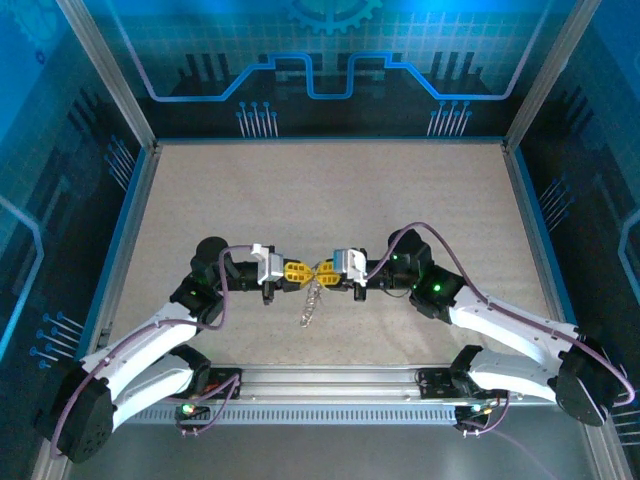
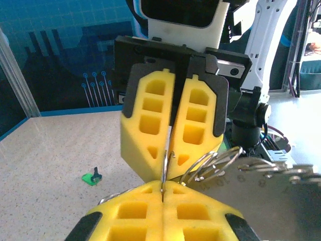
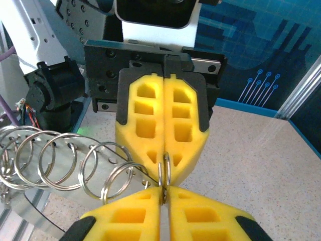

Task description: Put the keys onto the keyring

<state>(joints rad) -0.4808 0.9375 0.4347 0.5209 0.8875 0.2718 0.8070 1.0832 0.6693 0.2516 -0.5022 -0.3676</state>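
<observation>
**A:** How far along?

**B:** Early, by the look of it. Held up over the middle of the table (image 1: 400, 200), between the left gripper (image 1: 308, 272) and the right gripper (image 1: 326, 271), tip to tip: the keyring (image 1: 314, 300). A floppy string of linked silver loops, dangling below the fingertips.

**A:** Jaws?

**B:** Left pair pressed together, pinching a thin end loop; right pair still slightly apart, closing on the same loop from the opposite side. Clear in close-up from either wrist. Other loops trailing off sideways, beside a flat metal strip (image 2: 281, 183) with holes.

**A:** And the keys?

**B:** One made out: a green key (image 2: 91, 177), lying flat on the table, well apart from the keyring. No coloured head spotted among the loops. So, most likely, nothing threaded yet. Left to do: opening a loop, fetching each key, sliding it on. Awkward with both grippers already occupied.

**A:** Any brand or writing?

**B:** None legible. Blue circuit-trace artwork and a gear outline on the back panel (image 1: 330, 50), without words or logo. Small marks along the metal strip, too blurred to read.
</observation>
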